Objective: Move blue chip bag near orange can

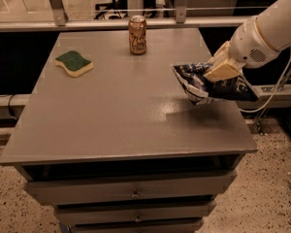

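At right the tool (pixel 219 71) clamps the crinkly blue chip bag (pixel 198 85) above the matte worktop (pixel 111 120); the cylindrical orange can (pixel 137 35) stands far.

gripper (pixel 219 72), bag (pixel 198 83) over R edge, can (pixel 137 35) rear

The arm (pixel 276 25) is showing a smooth white rounded shell, its bulbous wrist carrying a small dotted grille; blunt tan fingers (pixel 225 68) are tipping it. The gripper (pixel 212 75) is pinching the blue chip bag (pixel 194 85) above the table's (pixel 111 115) right side
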